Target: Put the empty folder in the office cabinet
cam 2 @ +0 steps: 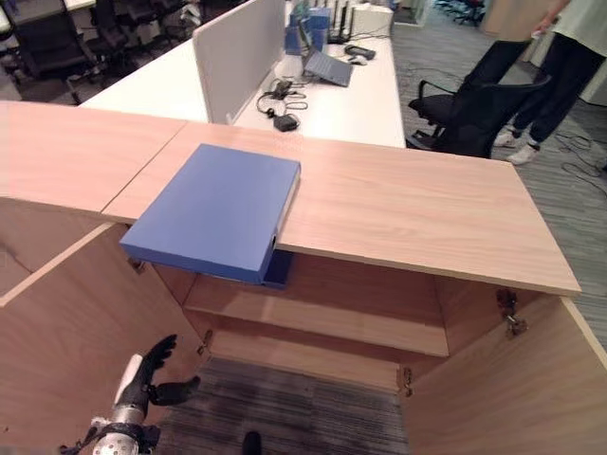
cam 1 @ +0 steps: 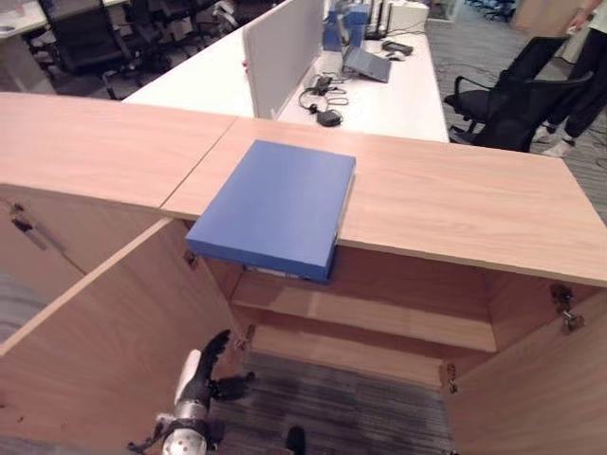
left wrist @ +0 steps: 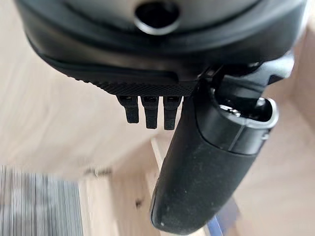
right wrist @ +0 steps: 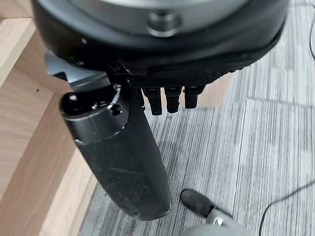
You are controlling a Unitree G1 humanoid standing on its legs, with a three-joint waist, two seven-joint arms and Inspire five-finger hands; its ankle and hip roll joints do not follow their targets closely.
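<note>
A blue folder (cam 1: 273,205) lies flat on the wooden cabinet top (cam 1: 455,199), its near end overhanging the front edge above the open cabinet. Inside the cabinet a wooden shelf (cam 1: 379,318) runs across. My left hand (cam 1: 194,384) hangs low beside the open left door (cam 1: 104,332), well below the folder, fingers relaxed and holding nothing. Its wrist view has the thumb (left wrist: 206,167) and straight fingers (left wrist: 150,110) before bare wood. My right hand (right wrist: 118,152) hangs open over the grey carpet, next to a wooden panel, with nothing in it.
The right cabinet door (cam 1: 531,398) stands open too. Behind the cabinet is a white desk (cam 1: 398,95) with a divider panel (cam 1: 280,52), a laptop and a headset. A black office chair (cam 1: 512,104) and a person (cam 1: 579,57) are at the back right.
</note>
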